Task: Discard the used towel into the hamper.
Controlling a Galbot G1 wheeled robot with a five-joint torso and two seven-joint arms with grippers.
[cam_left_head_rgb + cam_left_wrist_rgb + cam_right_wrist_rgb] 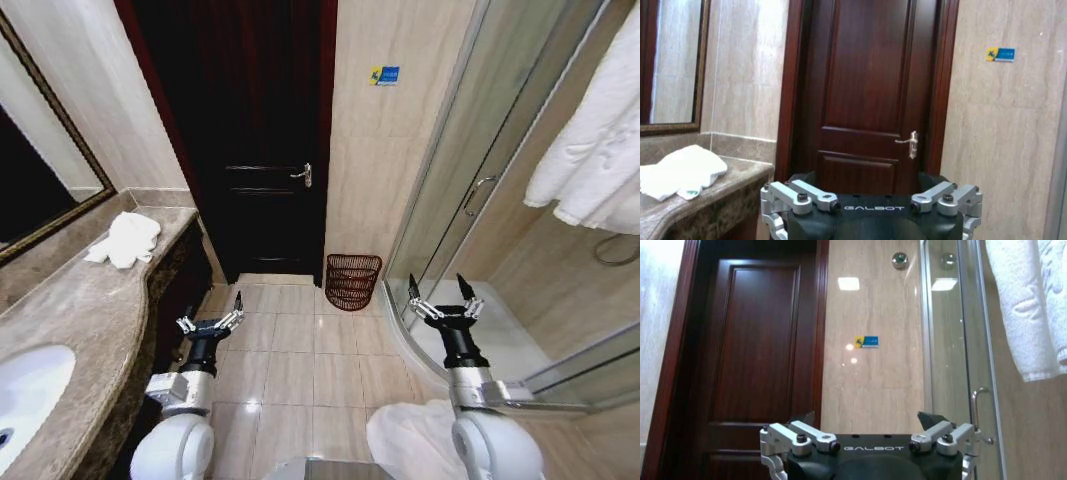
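A crumpled white towel (122,240) lies on the marble counter (80,310) at my left, near the mirror; the left wrist view shows this towel (683,170) on the counter's end. The hamper (352,281), a dark reddish-brown slatted basket, stands on the floor against the wall, between the door and the shower. My left gripper (210,312) hangs open over the floor tiles beside the counter front, holding nothing. My right gripper (437,285) is open and empty too, raised near the shower's curved base, to the right of the hamper.
A dark wooden door (270,140) is shut straight ahead. The glass shower door (480,180) is on the right, and white towels hang there. A sink (30,400) sits in the counter. A white cloth heap (410,440) lies by my base.
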